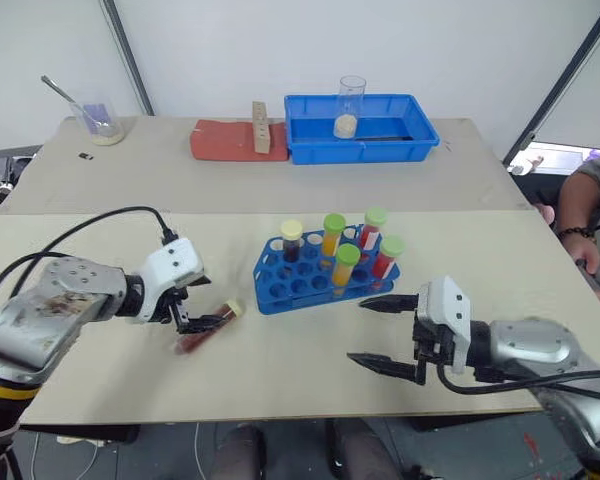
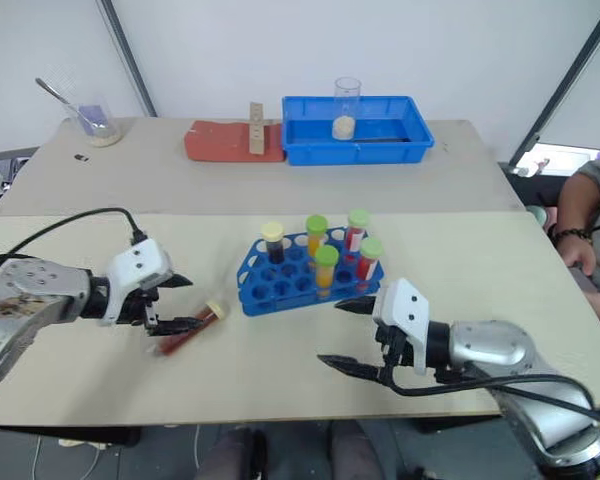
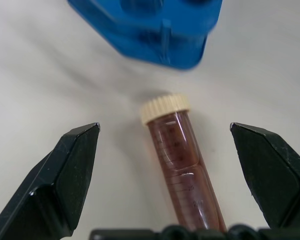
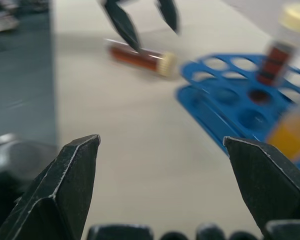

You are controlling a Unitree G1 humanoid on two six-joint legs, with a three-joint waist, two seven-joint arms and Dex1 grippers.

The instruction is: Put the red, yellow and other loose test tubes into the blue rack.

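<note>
The brown tube [image 3: 182,165] between the left hand's [image 3: 172,165] fingers is cut off at its base; beyond them the blue rack [image 3: 155,30] blurs, cropped.

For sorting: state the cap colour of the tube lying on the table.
Cream cap on the lying tube; clearest in the left wrist view.

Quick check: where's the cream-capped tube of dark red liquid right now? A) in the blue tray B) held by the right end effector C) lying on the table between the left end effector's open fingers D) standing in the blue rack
C: the cream-capped tube of dark red liquid lies flat on the beige table, between the open fingers of the left end effector, beside the small blue plastic rack.
</note>
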